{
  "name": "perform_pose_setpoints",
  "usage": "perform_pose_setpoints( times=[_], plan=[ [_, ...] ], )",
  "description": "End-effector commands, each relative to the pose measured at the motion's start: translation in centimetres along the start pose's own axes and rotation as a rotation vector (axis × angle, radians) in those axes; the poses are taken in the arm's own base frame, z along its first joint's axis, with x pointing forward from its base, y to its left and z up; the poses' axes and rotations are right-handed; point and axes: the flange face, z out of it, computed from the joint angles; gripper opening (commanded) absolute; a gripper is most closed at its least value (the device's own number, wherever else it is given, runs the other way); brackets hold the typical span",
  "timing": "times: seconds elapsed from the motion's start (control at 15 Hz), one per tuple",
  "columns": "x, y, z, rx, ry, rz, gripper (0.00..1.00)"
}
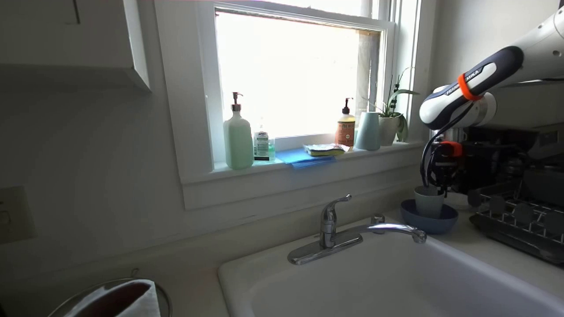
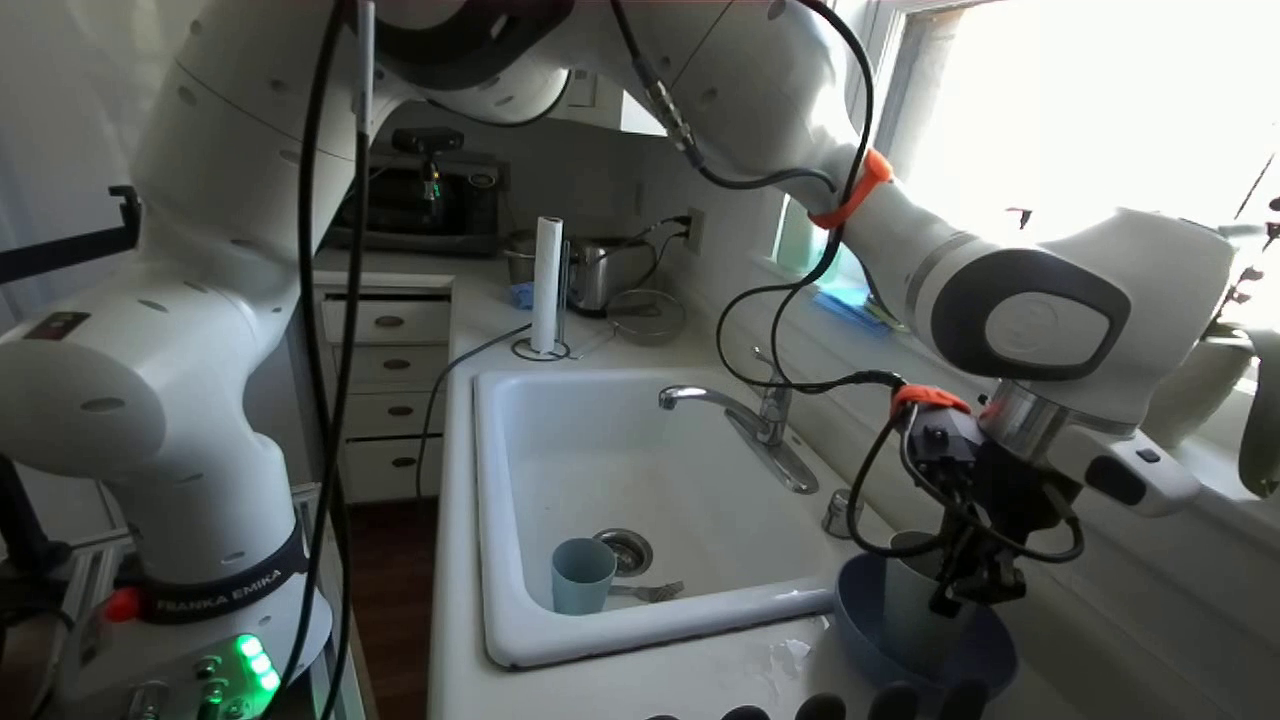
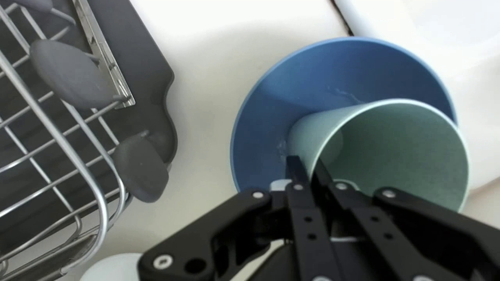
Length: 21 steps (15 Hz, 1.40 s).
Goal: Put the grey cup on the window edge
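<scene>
Your black two-finger gripper (image 3: 308,166) pinches pale-grey tapered cup (image 3: 398,152) by one wall; off-ctr hold cd twist it on lift, snagging round blue bowl (image 3: 324,80) below tool.

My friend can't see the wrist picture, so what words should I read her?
Black jaws pinch one side of a grey cup that sits in a blue bowl. A wire dish rack is at the left.

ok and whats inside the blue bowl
The grey cup is in the blue bowl, mouth up, with its wall between the fingers. Whatever part of the bowl lies under the cup or behind the fingers is covered and can't be seen.
</scene>
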Motion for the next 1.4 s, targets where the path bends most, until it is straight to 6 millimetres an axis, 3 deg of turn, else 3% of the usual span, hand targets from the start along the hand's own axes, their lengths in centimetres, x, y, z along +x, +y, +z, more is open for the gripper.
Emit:
perform_pose_setpoints(
  times=[0.0,0.4,0.73,0.93,1.33],
  plan=[
    [0.8,-0.1,-1.5,0.041,-0.018,-0.001,0.00],
    [-0.9,-1.4,-5.7,0.026,0.026,-0.138,0.01],
    [-5.3,-2.3,-9.3,-0.104,0.018,-0.381,0.01],
    [-7.8,-1.5,-12.0,-0.203,0.013,-0.519,0.01],
    [-12.7,0.3,-12.1,-0.379,-0.028,-0.758,0.01]
  ],
)
